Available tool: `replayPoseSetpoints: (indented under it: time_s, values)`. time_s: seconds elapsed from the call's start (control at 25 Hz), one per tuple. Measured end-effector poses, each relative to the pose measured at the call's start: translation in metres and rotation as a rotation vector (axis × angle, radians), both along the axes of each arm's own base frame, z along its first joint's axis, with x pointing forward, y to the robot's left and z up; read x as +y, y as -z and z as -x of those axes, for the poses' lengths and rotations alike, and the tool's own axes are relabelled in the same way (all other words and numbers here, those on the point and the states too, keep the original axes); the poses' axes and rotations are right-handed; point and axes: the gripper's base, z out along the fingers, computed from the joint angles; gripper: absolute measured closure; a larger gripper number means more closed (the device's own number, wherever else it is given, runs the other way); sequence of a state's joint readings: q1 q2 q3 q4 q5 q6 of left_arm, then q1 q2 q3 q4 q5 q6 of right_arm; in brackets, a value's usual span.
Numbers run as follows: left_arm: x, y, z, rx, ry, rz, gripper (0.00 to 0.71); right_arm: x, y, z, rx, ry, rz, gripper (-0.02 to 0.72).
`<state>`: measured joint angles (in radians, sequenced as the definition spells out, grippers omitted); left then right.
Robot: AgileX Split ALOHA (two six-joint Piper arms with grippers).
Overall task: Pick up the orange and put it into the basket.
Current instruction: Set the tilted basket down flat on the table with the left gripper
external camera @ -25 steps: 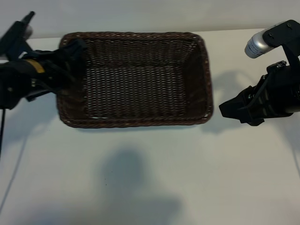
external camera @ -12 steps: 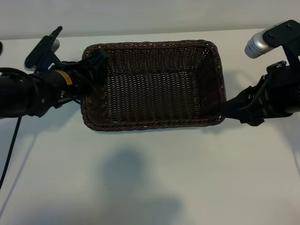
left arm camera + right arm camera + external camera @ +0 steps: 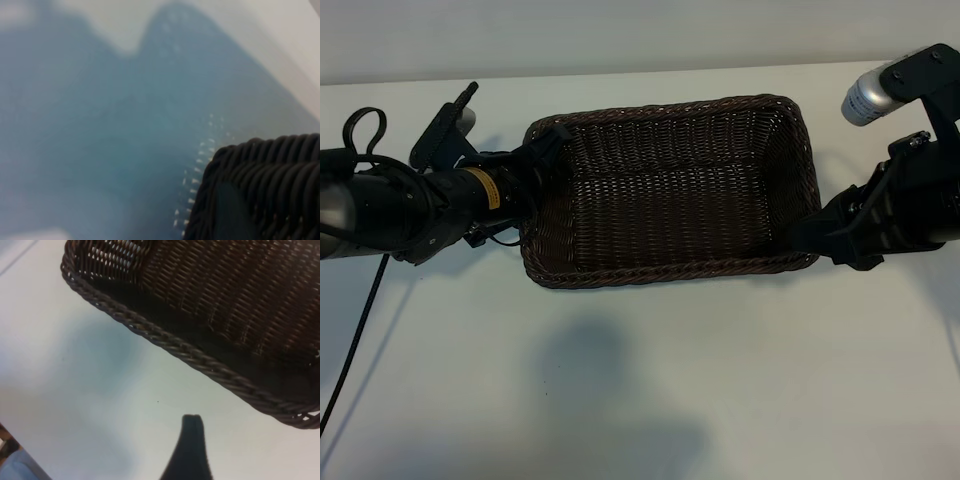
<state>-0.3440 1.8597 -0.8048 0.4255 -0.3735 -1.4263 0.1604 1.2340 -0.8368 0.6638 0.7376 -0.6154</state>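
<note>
Exterior view: I see the basket (image 3: 670, 190) on the white table (image 3: 640, 380), lying slightly skewed, with nothing inside it. The left gripper (image 3: 542, 150) sits at the basket's left end, its tips over or against the braided rim; I cannot tell from here whether it pinches the rim, though its claw stands partly spread. The right gripper (image 3: 807, 235) sits at the basket's near right corner, but held well above it, claw spread wide and holding nothing that I can see. The orange is not visible anywhere on the table or in the basket; I cannot say where it is.

Left wrist view: mostly blurred table and shadow. One corner of the basket (image 3: 260, 190) fills the lower part, very close to the camera. No fruit in sight.

Right wrist view: the basket's rim (image 3: 190, 355) runs across the picture, with one dark fingertip (image 3: 190, 445) over bare table near it. Again no fruit.

Risk, in my judgement: both arms crowd the basket, so any further push from the left could shove it under the right gripper, tip it or skew it further. With the fruit unlocated, no pick can be planned.
</note>
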Motion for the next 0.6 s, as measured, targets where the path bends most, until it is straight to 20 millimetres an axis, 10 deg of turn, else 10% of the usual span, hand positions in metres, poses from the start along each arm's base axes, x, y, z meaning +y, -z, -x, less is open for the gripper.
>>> replayPoseSetpoints:
  time_s: [0.6]
  values:
    - [-0.0003,-0.0002,-0.0003,0.012,-0.003,0.004,0.315,-0.0004,0.0004,0.0003,0.001,-0.005,0.009,0.110]
